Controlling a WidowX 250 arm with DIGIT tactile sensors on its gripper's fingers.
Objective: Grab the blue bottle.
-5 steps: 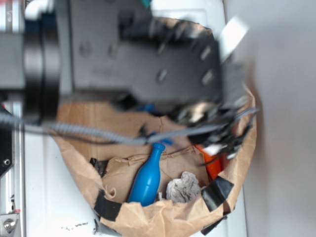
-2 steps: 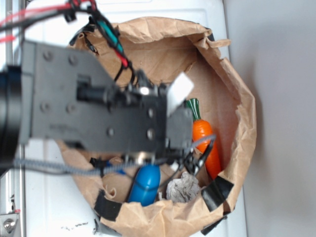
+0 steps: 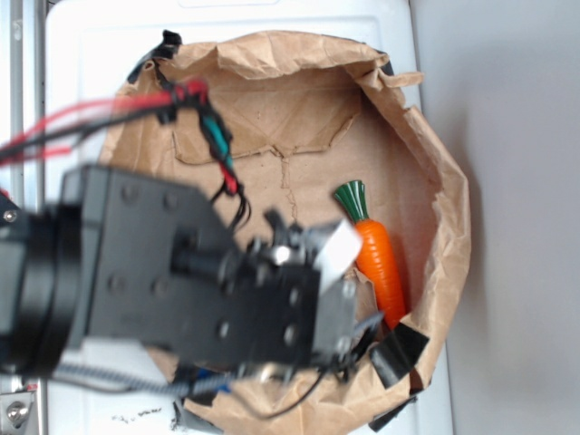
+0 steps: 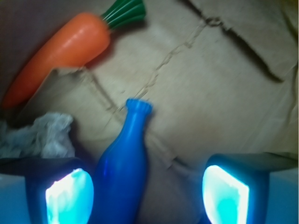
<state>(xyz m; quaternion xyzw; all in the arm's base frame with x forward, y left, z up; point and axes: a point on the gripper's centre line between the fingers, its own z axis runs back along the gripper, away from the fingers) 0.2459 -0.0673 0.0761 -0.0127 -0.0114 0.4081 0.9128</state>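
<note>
Blue plastic fills the lower centre of the wrist view: the blue bottle [image 4: 122, 172] lies on the creased brown paper floor of the paper bag [image 3: 435, 163], its neck pointing toward the top of the frame and its body running down between the two finger pads. The end effector [image 4: 145, 191] is spread wide, one glowing pad [image 4: 70, 196] just beside the bottle's left flank, the other pad well off to the right with bare paper between. It holds nothing yet. That off-centre placement suggests the grasp would need a small shift leftward, toward the bottle, or the near pad will meet it first and nudge it.

At the upper left of the wrist view the orange carrot [image 4: 60, 49] lies slanted, green top toward the centre, apart from the bottle. A grey-white paper wad [image 4: 39, 135] sits at the left edge, near the left pad, close enough to be caught if the fingers close carelessly.

From the exterior view the arm covers the lower part of the bag, hiding the bottle entirely; only the carrot shows along the right wall. The bag stands on a white bench [image 3: 91, 54].
</note>
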